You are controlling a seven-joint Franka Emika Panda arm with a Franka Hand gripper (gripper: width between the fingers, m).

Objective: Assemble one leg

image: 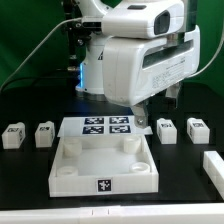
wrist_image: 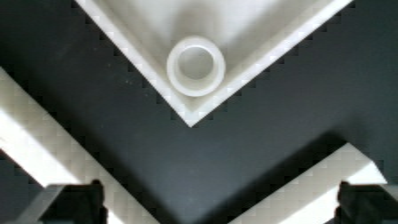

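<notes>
Four small white legs with tag markers stand in a row: two at the exterior view's left and two at its right. The large white square panel lies in front, between them. My gripper hangs open and empty above the panel's near right corner, holding nothing. In the wrist view its two dark fingertips stand wide apart around the gripper's middle, over dark table. A panel corner with a round socket shows beyond them. No leg shows in the wrist view.
The marker board lies flat behind the panel. A white bar-shaped part lies at the exterior view's right edge. The arm's bulky white body fills the space above the board. A green curtain hangs at the back.
</notes>
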